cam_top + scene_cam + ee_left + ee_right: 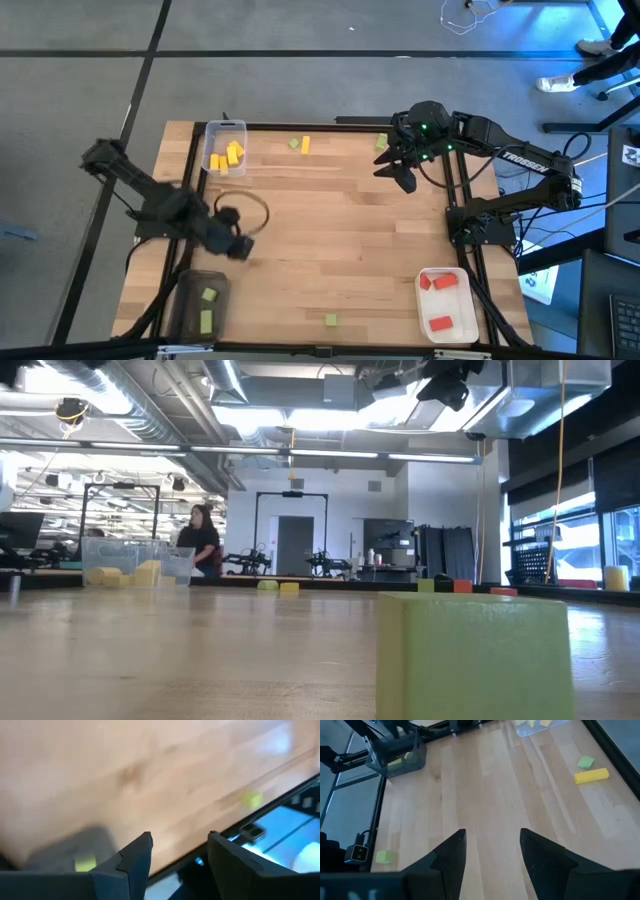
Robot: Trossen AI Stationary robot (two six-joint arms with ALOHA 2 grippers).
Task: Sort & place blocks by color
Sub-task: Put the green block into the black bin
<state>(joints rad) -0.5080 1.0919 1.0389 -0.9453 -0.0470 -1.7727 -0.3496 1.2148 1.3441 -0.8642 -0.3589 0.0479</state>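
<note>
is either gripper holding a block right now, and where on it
Nothing is held. The left gripper and the right gripper both stand open, with no block between their fingers.

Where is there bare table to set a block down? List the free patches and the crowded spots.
Free: the wide middle of the table, between the left gripper and the white tray. Crowded: the far edge, where a loose yellow block and green blocks lie between the clear tray and the right gripper.
</note>
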